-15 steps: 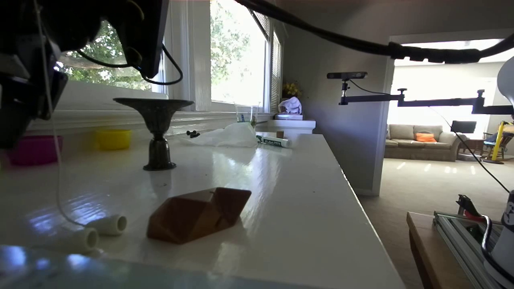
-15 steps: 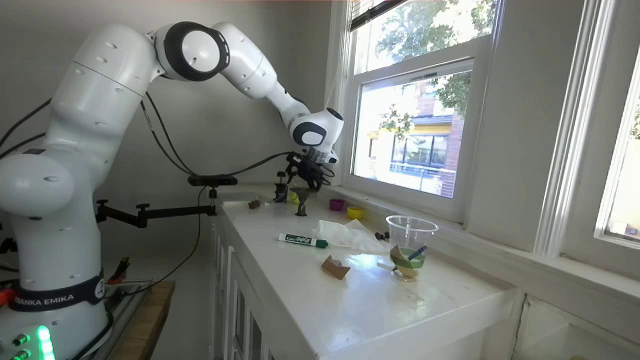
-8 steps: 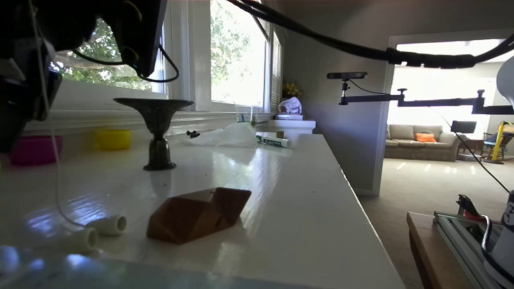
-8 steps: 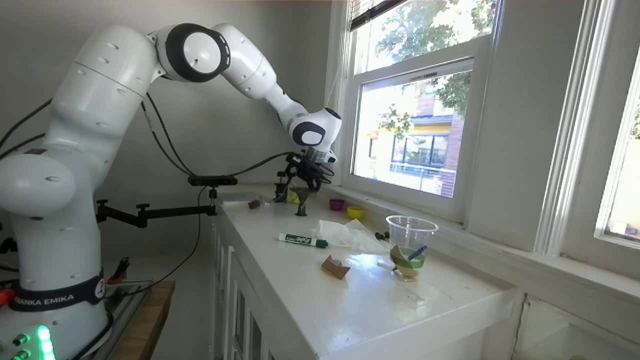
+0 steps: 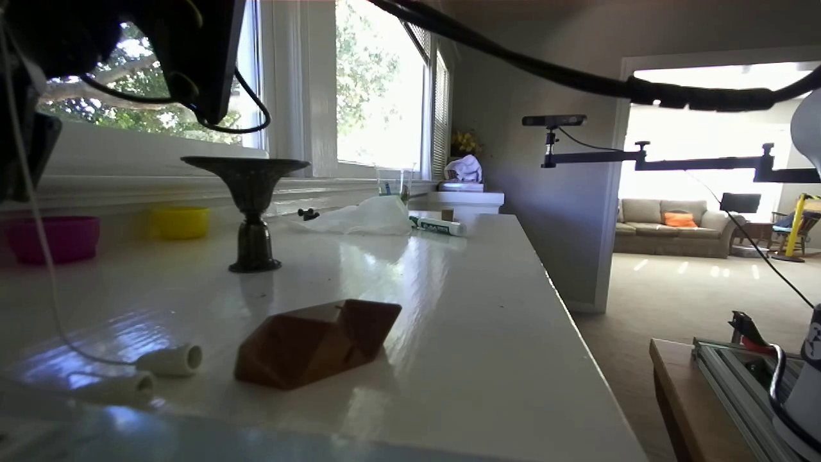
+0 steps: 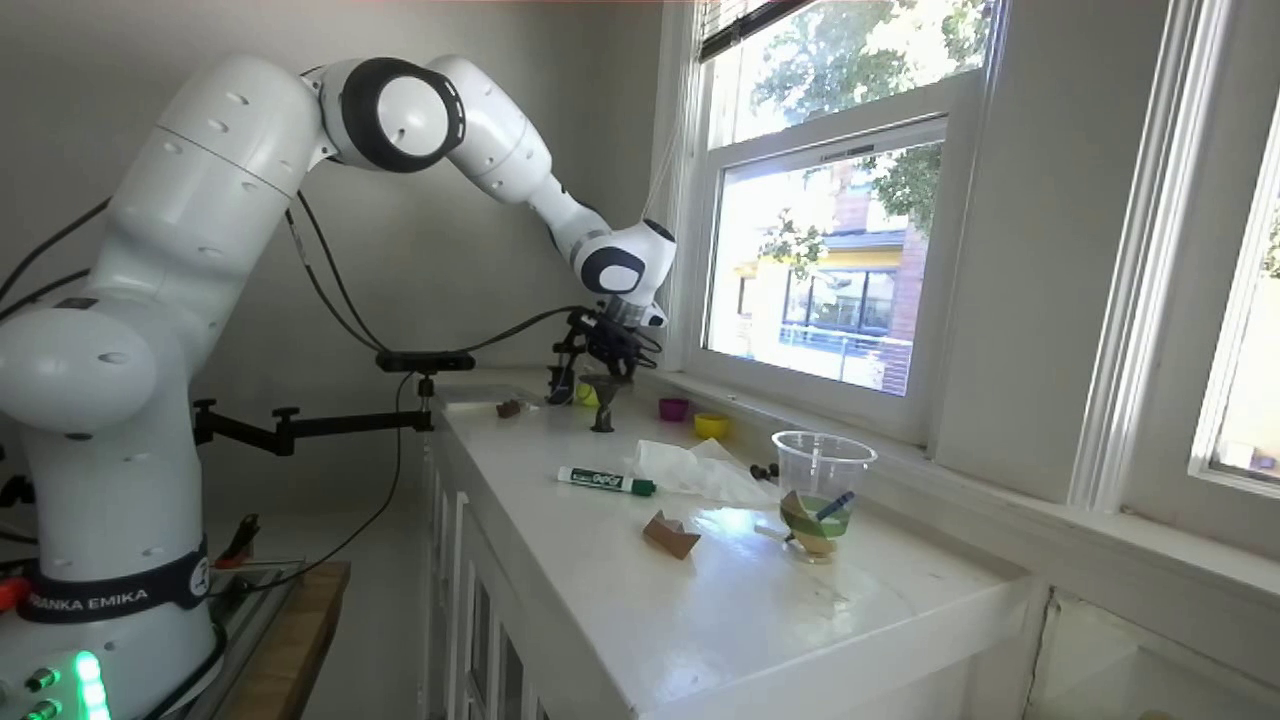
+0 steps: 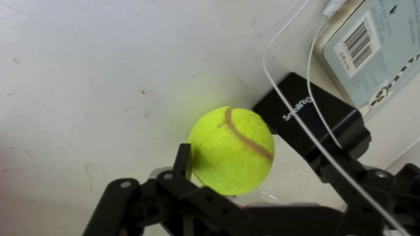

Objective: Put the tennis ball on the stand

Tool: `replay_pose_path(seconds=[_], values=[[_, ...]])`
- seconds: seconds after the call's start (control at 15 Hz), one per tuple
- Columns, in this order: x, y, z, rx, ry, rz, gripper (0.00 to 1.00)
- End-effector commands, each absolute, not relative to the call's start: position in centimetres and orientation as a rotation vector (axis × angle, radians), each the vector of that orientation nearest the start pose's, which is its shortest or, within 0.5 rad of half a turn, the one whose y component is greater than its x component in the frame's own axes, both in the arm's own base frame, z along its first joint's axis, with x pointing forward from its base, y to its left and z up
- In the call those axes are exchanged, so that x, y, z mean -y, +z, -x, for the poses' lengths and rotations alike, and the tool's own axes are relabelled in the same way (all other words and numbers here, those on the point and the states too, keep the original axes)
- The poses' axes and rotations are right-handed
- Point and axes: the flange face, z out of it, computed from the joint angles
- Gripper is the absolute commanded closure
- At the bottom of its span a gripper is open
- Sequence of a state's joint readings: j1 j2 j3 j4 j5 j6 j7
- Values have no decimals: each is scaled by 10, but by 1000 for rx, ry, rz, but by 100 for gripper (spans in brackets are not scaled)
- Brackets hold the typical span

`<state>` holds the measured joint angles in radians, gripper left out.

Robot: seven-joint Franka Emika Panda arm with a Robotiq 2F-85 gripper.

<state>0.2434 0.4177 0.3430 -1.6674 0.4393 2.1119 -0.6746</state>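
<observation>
The tennis ball is a yellow-green ball with a curved seam on the white counter in the wrist view. A small patch of the tennis ball shows behind the stand in an exterior view. My gripper is open. Its left finger is right at the ball's left edge; I cannot tell if they touch. The far finger is mostly cut off at the right. The dark stand stands upright with nothing on its top in both exterior views. My gripper is over the counter beyond the stand there.
A black SmallRig clamp stands just right of the ball. A white string crosses it. A blue-grey box lies beyond. A purple bowl, a yellow bowl and a brown folded lump are around the stand.
My gripper has shifted slightly left in the first exterior view. The white string has swung left. The stand has not moved.
</observation>
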Motion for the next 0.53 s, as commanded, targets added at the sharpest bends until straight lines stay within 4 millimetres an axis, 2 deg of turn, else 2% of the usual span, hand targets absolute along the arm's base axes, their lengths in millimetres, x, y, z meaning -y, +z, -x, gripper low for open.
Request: replay_pose_path(seconds=[0.0, 0.27, 0.47], values=[[-365, 387, -571, 1287, -84, 2338, 0], [-351, 388, -579, 1272, -96, 2370, 0], [-351, 383, -580, 1254, -82, 2372, 0]])
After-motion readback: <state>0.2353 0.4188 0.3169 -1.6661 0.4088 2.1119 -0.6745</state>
